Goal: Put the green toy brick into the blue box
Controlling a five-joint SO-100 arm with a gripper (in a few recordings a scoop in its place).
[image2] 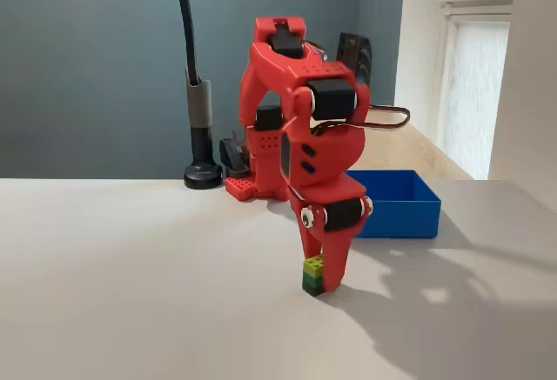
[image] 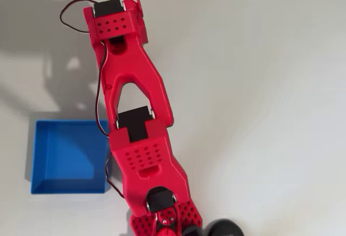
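The green toy brick [image2: 312, 276] sits on the white table, its lime studded top facing up. My red gripper [image2: 320, 281] points straight down with its fingers closed against the brick, the wider finger [image2: 336, 258] on the brick's right side in the fixed view. The blue box [image2: 396, 215] stands behind and to the right of the gripper there, nothing showing inside it. In the overhead view the blue box [image: 48, 155] lies left of the arm's lower link, and the wrist block [image: 114, 22] covers the gripper and brick beneath it.
A black pole on a round base [image2: 203, 174] stands to the left of the arm's red base [image2: 252, 184]. The arm's shadow falls across the table to the right of the gripper. A black round object [image: 224, 228] sits at the overhead view's bottom edge.
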